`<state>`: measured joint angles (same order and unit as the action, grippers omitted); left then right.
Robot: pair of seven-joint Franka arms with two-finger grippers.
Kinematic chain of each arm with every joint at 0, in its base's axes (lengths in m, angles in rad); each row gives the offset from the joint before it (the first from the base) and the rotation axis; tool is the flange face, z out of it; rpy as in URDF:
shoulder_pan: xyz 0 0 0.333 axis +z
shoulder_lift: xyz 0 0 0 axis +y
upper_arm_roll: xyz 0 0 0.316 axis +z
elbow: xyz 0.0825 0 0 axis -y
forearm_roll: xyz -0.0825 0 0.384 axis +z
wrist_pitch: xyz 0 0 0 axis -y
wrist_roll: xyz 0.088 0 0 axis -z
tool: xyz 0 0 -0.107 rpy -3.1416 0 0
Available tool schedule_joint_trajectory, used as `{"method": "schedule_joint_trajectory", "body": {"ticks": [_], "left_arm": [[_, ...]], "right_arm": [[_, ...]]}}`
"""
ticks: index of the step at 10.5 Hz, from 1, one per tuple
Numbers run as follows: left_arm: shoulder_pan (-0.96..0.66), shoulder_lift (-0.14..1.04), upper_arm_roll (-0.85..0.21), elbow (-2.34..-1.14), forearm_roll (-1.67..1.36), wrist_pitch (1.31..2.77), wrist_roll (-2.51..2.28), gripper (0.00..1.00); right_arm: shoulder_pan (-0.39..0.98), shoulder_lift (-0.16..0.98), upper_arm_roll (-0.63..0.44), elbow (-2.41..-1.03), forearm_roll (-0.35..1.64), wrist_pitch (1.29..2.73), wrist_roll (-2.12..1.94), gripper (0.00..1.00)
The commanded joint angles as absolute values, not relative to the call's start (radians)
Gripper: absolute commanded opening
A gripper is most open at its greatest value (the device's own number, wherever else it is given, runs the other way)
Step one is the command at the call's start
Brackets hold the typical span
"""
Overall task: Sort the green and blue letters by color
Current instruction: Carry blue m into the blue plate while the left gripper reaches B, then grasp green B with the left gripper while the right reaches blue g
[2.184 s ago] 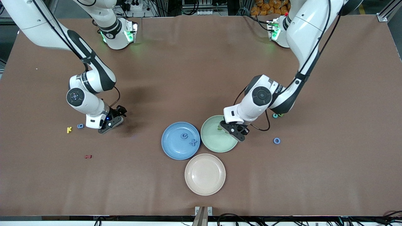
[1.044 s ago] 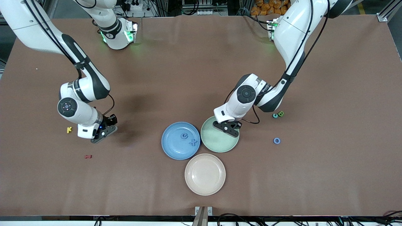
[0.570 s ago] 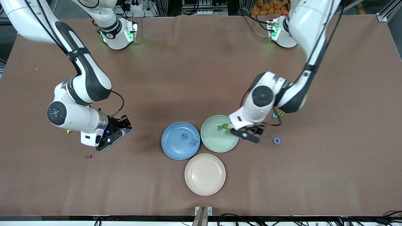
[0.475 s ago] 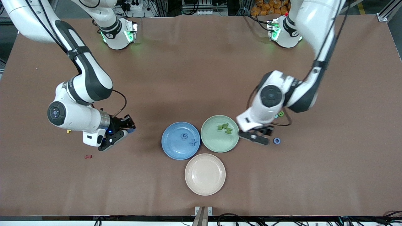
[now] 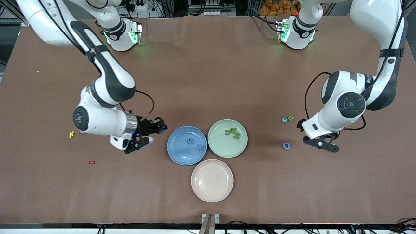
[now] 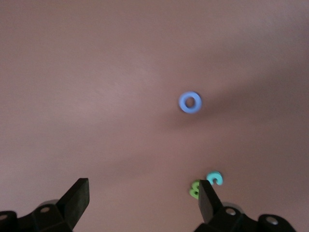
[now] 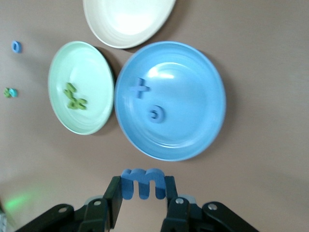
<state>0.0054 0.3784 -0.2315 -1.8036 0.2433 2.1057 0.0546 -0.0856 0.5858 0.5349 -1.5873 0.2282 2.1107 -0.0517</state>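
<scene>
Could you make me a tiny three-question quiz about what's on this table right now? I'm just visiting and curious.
1. True or false: the right gripper is shut on a blue letter.
2. How many letters lie in the blue plate?
3. Which holds no letters: A) the green plate, B) the cream plate, C) the blue plate?

Key:
1. True; it hangs beside the blue plate.
2. Two.
3. B. The green plate holds green letters; the left gripper is open above the table beside a blue ring letter.
</scene>
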Motion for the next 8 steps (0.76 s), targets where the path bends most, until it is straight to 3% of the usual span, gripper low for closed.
{"method": "schedule_joint_trajectory", "body": {"ticks": [1,6,8], "left_arm": [[0.107,0.201,-0.339,-2.208,0.23,2.412,0.055,1.0],[0.107,0.236,-0.339,-2.397,0.242,2.664,0.058,1.0],[0.109,0.258,-0.339,-2.42,0.247,2.678,0.089,0.86]], "right_arm": [[-0.063,0.646,0.532,-1.493,0.248,2.102,0.005,1.0],[-0.106,0.647,0.525,-1.479,0.227,2.086,-0.05,1.0],[-0.159,0.638,0.523,-1.48,0.084,1.938,-0.103,1.0]]}}
